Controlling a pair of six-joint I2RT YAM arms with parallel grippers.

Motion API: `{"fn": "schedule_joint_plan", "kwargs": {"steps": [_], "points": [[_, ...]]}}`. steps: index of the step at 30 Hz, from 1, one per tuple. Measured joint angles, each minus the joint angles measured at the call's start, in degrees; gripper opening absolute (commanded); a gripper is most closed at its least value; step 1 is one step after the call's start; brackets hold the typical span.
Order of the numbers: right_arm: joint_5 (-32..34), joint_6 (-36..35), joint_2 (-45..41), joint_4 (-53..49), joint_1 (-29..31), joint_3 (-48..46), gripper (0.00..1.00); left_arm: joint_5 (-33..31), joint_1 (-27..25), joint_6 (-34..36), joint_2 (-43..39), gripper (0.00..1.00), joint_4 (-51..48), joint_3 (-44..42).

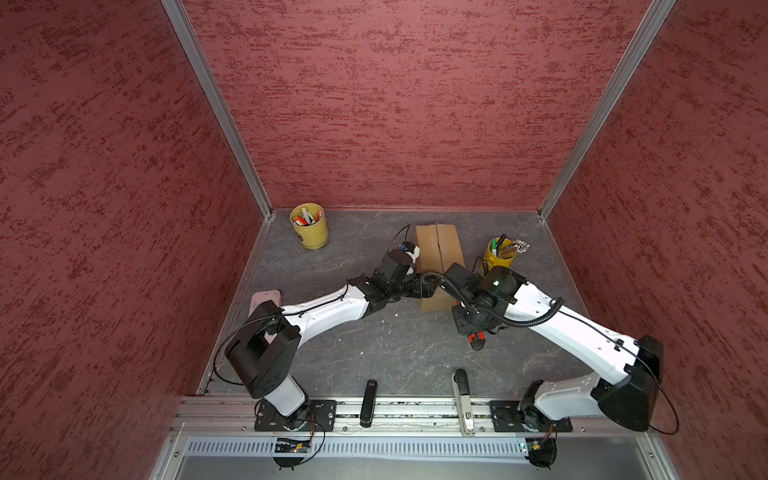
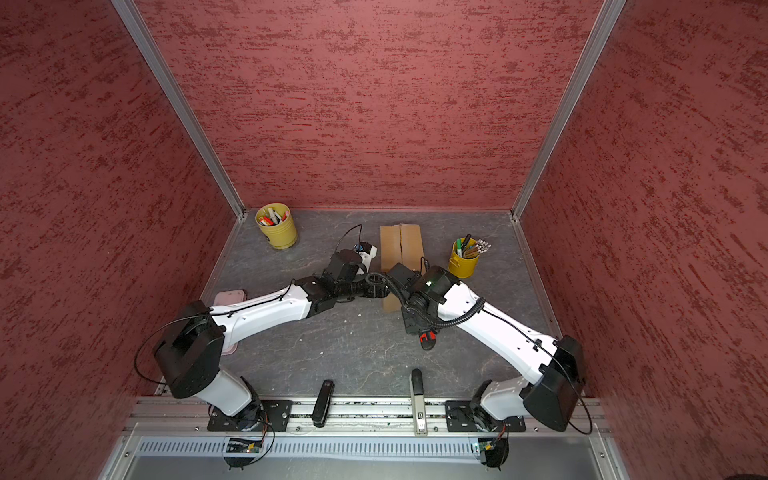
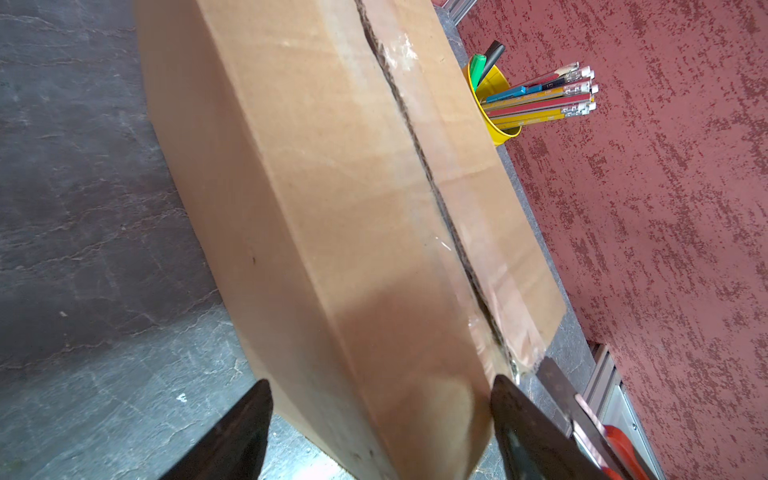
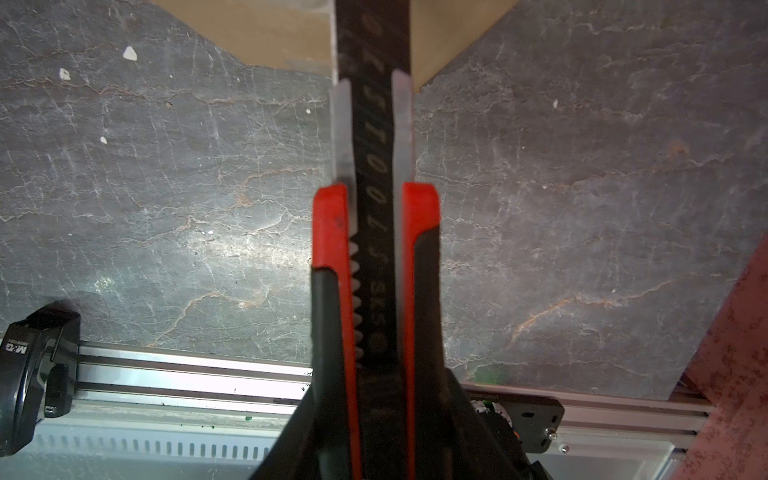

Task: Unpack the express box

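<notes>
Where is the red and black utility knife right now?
The red and black utility knife is clamped in the right gripper, right of centre in both top views, its blade at the near end of the brown cardboard express box.

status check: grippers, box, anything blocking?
Left gripper open, straddling express box end. Right gripper shut on utility knife, blade at taped seam. Flaps closed. Nothing blocking.

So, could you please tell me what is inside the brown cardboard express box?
Nothing shows: the brown cardboard express box has its flaps down, hiding the contents. Only its taped centre seam is visible.
</notes>
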Motion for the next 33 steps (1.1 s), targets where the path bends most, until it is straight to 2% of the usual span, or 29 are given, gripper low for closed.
{"fn": "schedule_joint_plan", "kwargs": {"steps": [24,33], "points": [[0.37,-0.55,0.46,0.07,-0.33,0.72,0.00,0.00,-1.07,0.00,-0.07,0.83,-0.11,-0.20],[0.37,-0.66,0.85,1.05,-0.61,0.72,0.00,-0.37,-1.05,0.02,-3.17,0.83,-1.05,-1.09]]}}
